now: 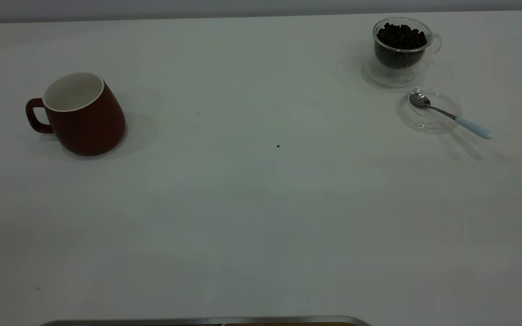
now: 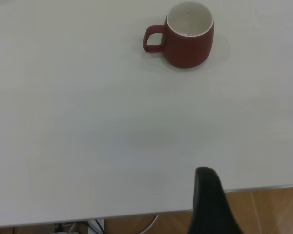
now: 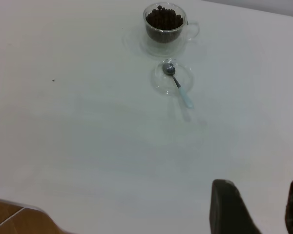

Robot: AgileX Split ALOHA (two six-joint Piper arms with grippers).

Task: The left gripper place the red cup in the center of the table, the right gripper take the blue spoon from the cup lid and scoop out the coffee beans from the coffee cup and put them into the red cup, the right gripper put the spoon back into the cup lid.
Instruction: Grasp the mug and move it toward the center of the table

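The red cup (image 1: 84,117) stands upright and empty at the table's (image 1: 261,217) left, handle pointing outward; it also shows in the left wrist view (image 2: 188,36). The coffee cup (image 1: 400,45), full of coffee beans (image 1: 400,36), stands at the far right. Just in front of it lies the cup lid (image 1: 428,111), with the blue spoon (image 1: 451,115) resting bowl-down in it and its handle jutting over the rim. My left gripper (image 2: 258,195) hangs over the near table edge, far from the red cup, showing one finger (image 2: 210,204). My right gripper (image 3: 263,187) is open and empty, far from the spoon (image 3: 178,87).
A tiny dark speck (image 1: 278,146) marks the table's middle. A metal strip (image 1: 206,321) runs along the near edge. Wooden floor (image 2: 268,209) shows beyond the table edge in the left wrist view.
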